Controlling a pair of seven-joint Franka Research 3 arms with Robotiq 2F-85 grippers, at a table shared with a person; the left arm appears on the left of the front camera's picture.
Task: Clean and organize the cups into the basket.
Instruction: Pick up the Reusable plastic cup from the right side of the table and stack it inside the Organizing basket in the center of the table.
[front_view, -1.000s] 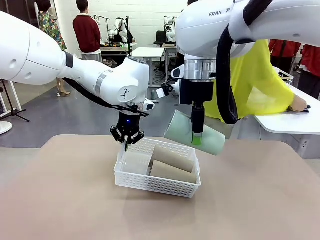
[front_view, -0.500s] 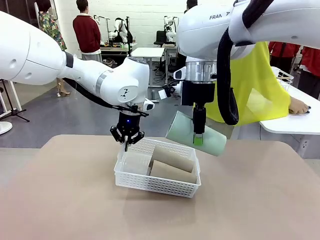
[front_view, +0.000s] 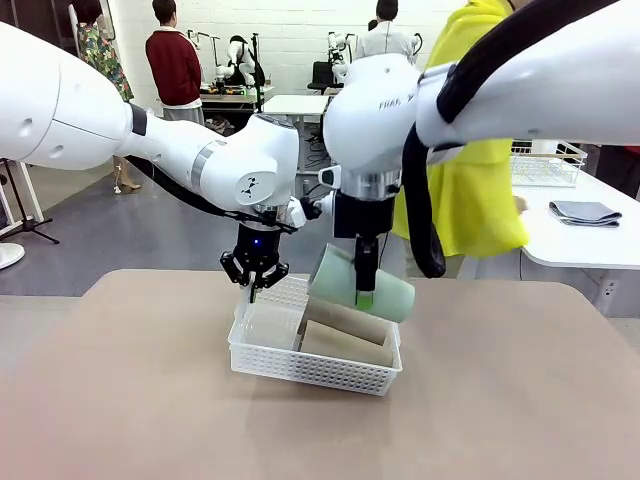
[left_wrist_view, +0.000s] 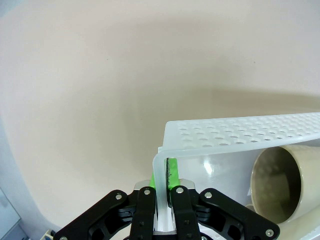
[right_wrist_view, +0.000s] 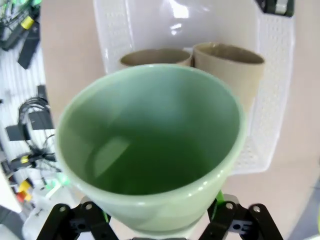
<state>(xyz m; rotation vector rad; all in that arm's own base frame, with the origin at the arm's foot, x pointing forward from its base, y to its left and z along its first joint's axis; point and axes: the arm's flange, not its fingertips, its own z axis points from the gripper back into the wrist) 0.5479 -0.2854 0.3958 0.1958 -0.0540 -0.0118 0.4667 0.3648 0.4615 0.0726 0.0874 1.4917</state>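
The white lattice basket (front_view: 312, 372) stands mid-table with two tan cups (front_view: 345, 318) (front_view: 345, 346) lying side by side in its right half. My left gripper (front_view: 254, 290) is shut on the basket's far left rim; in the left wrist view its green pads (left_wrist_view: 172, 175) pinch the wall (left_wrist_view: 240, 134), with a tan cup's mouth (left_wrist_view: 277, 182) beside them. My right gripper (front_view: 365, 296) is shut on the pale mint-green cup (front_view: 360, 282), which hangs tilted just above the tan cups. In the right wrist view the green cup (right_wrist_view: 150, 150) opens toward the camera, over the basket (right_wrist_view: 277, 100).
A person in a yellow top (front_view: 465, 170) stands just behind the table's far edge. At the right, a white side table carries a wire basket (front_view: 545, 165) and a folded grey cloth (front_view: 585, 211). Bare tan tabletop (front_view: 130, 400) lies in front and to both sides.
My right arm has carried the mint-green cup leftward, from beside the basket's right end to above the tan cups. The person in yellow has shifted. The left gripper has not moved.
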